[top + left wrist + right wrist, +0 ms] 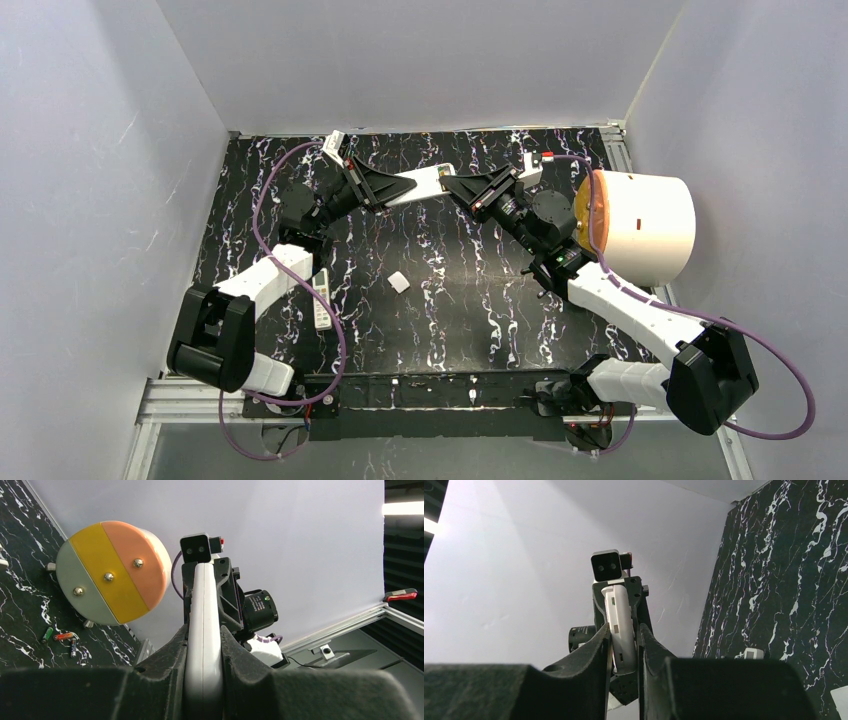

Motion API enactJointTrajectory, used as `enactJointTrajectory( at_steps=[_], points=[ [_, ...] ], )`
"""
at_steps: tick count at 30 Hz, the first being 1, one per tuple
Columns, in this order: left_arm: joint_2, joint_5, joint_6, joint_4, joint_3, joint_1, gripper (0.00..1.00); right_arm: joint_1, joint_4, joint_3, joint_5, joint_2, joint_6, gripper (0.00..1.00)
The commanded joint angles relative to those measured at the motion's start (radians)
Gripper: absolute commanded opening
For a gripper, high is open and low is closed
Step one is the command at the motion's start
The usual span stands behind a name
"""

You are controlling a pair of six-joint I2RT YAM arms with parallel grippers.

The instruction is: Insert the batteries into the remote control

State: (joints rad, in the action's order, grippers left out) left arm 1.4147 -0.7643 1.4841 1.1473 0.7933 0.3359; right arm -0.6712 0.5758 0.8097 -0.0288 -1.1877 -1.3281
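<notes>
White remote (420, 184) clamped aloft in left claw (388, 192); right claw (452, 185) narrowed about other end, grip untellable. Handover judged; batteries (61, 637) then to be fetched.

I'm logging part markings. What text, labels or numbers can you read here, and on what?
Nothing is legible.
Motor label behind the held remote control: white print, too blurred to read.
Second remote on the table: button marks too small.
</notes>
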Motion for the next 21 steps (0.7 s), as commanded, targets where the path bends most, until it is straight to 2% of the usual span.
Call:
enactJointTrajectory(
  at_steps=[1,2,6,8,11,15,21],
  points=[
    [-0.036,-0.003,-0.030,0.052,0.024,0.001,0.00,0.002,0.018,0.026,-0.003,0.003,0.013,0.22],
    [-0.037,-0.004,-0.032,0.051,0.025,0.002,0.00,0.002,0.020,0.026,-0.003,0.004,0.015,0.26],
    [-0.037,-0.014,-0.061,0.051,0.019,0.001,0.00,0.003,0.027,0.025,0.001,0.015,0.015,0.64],
    [-0.041,-0.025,-0.100,0.049,0.013,0.001,0.00,0.010,0.049,0.017,0.003,0.032,0.029,0.73],
    [-0.059,-0.046,-0.189,0.024,0.008,-0.003,0.00,0.039,0.060,0.006,-0.018,0.066,0.057,0.80],
    [-0.111,-0.111,-0.353,-0.026,0.009,-0.015,0.00,0.101,0.028,-0.015,-0.079,0.125,0.115,0.82],
    [-0.255,-0.209,-0.623,-0.138,-0.021,-0.035,0.00,0.161,-0.223,-0.011,-0.017,0.253,0.278,0.83]
  ],
)
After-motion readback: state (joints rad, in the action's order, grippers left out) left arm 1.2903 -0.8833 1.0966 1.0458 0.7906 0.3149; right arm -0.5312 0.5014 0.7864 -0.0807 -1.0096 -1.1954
